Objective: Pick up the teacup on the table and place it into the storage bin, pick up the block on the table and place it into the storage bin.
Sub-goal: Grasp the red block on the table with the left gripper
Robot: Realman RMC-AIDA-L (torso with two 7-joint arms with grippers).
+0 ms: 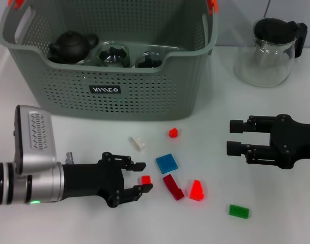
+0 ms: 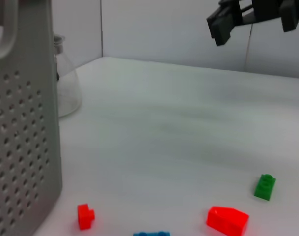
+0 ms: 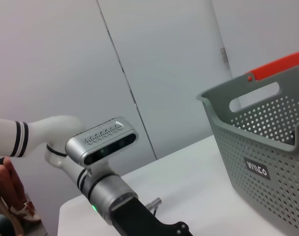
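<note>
**Left hand open around a small red block, bin at the far side**

White desk (image 1: 93, 132) fills the scene, with a pale wall behind it. Nearest on the right lies a green block (image 1: 238, 211). At the near left, the left hand (image 1: 138, 179) reaches in low over the desk, its black fingers spread wide, with a small red block (image 1: 145, 179) sitting between the fingertips; no contact can be made out. Just right of it lie a dark red block (image 1: 173, 187) and a bright red wedge-shaped block (image 1: 196, 190), with a blue block (image 1: 166, 163) a little farther back. Beyond these are a white block (image 1: 137, 143) and another small red block (image 1: 173, 132), near the front wall of the bin.

On the right, the right hand (image 1: 235, 136) hangs above the desk, well apart from the blocks, its fingers open and holding nothing.

At the far left stands the storage bin (image 1: 144, 96), grey and perforated, with orange clips on its handles. Inside it sit a dark teapot (image 1: 71, 46) and two glass teacups (image 1: 113, 54) side by side. At the far right, apart from the bin, stands a glass pitcher (image 1: 266, 56) with a black lid.
</note>
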